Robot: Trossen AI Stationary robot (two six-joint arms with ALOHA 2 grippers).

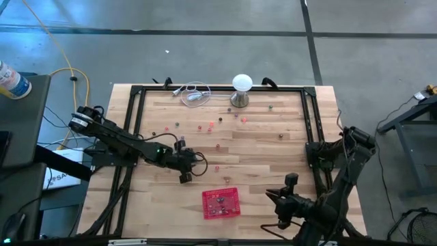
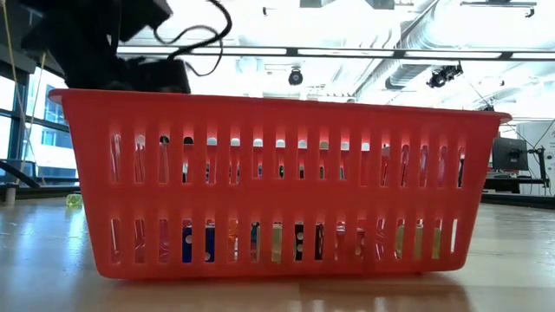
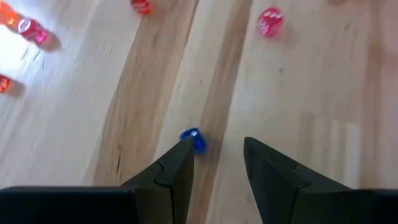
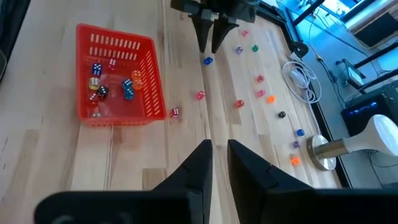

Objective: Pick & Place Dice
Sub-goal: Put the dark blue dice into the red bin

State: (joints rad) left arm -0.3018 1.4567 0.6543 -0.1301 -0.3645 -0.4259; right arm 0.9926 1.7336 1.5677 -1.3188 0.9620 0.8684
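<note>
Small coloured dice lie scattered on the wooden table (image 1: 273, 116), and several more sit inside the red mesh basket (image 4: 115, 78). My left gripper (image 3: 217, 146) hangs open just above the table's middle left, fingers pointing down. A blue die (image 3: 194, 140) lies on the wood at the tip of one finger, at the edge of the gap rather than inside it. From the right wrist view, the left gripper (image 4: 208, 46) stands just over that blue die (image 4: 208, 60). My right gripper (image 4: 217, 144) hovers high at the near right, its fingers almost together and holding nothing. My left gripper has one fingertip (image 3: 184, 150) right beside the blue die's near side (image 3: 198, 147), coming from above on a slant. Whether the finger touches the die I cannot tell. The die rests on the table.
Loose dice lie nearby: a pink one (image 3: 270, 22), red ones (image 3: 141, 6) and another by the basket (image 4: 175, 112). The white ball-topped metal stand (image 1: 242, 89) and a white cable (image 1: 194, 92) sit at the far edge. Black frame rails (image 1: 136, 123) run along the table's sides.
</note>
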